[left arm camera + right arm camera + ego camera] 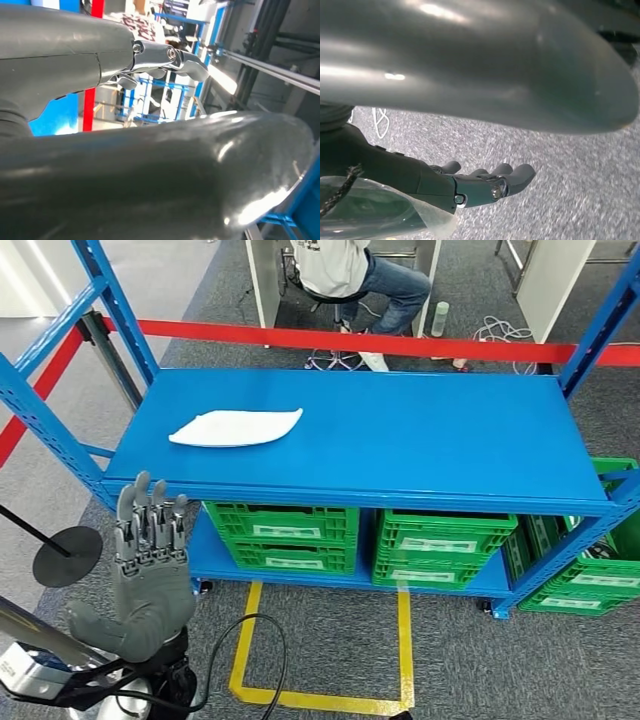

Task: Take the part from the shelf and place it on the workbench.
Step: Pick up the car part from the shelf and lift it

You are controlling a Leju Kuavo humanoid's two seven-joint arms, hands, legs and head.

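- Grey carpet (324, 650) is covering the floor, with yellow tape (324, 695) marking a square outline in front of the blue shelf (423, 430).
- Lying flat on the shelf's top board, toward its left side, is the part (235, 427), a thin white sheet pointed at its right end; nothing is touching it.
- On the lower level, green crates (445, 545) are sitting side by side, each with a pale label on its front, and more green crates (596, 580) are standing at the right, past the shelf's end post.
- Low and to the left, the robot's left hand (151, 570) is rising in front of the shelf's edge, palm side toward the head camera, fingers (151, 520) straight, pointing up and close together, thumb (87, 620) sticking out to the left. It is holding nothing and is well apart from the part.
- From the left wrist camera, those fingers (166, 55) are stretching out straight, with blue racking blurred behind them.
- From the right wrist camera, the right hand (444, 182) is hanging above the carpet, fingers (508, 177) extended and only lightly bent, holding nothing.
- A round black disc (68, 555) is lying on the floor at the left.
- Behind the shelf, a red strap (362, 342) is running across, and beyond it a person (355, 275) in jeans is sitting on a stool beside a small bottle (440, 318) on the floor.
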